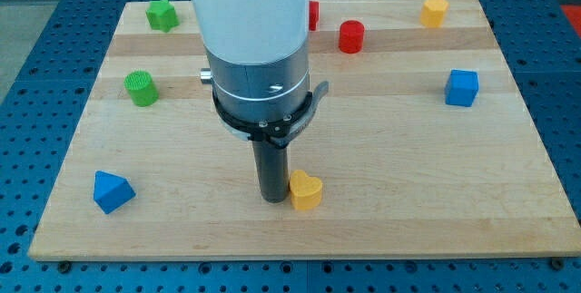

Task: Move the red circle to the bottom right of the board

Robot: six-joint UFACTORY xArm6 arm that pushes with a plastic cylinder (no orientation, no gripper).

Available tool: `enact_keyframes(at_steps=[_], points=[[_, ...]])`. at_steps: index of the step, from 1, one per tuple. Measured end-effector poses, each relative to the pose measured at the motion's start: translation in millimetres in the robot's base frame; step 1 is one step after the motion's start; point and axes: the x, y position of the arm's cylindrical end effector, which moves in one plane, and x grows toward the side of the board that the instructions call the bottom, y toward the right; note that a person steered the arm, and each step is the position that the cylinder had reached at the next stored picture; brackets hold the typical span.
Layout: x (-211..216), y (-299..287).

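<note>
Now, my tip (272,199) touching yellow heart block (305,190) on its left, nothing grasped, red circle (351,36) well apart near top.

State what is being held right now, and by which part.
Nothing is held. My tip only rests beside the yellow heart block; the red circle lies untouched.

1. Yellow heart block (306,190) touches my tip (273,199) on the view's right, blocking that side.
2. Desk (408,211) bottom right open; blue cube (461,87) stands above it.
3. Red circle (351,36): open desk below.
</note>
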Motion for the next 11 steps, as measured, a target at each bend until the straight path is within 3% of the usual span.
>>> enact_keyframes(at_steps=[2, 8, 11], points=[[-9, 2], [-208, 2], [-259, 26]])
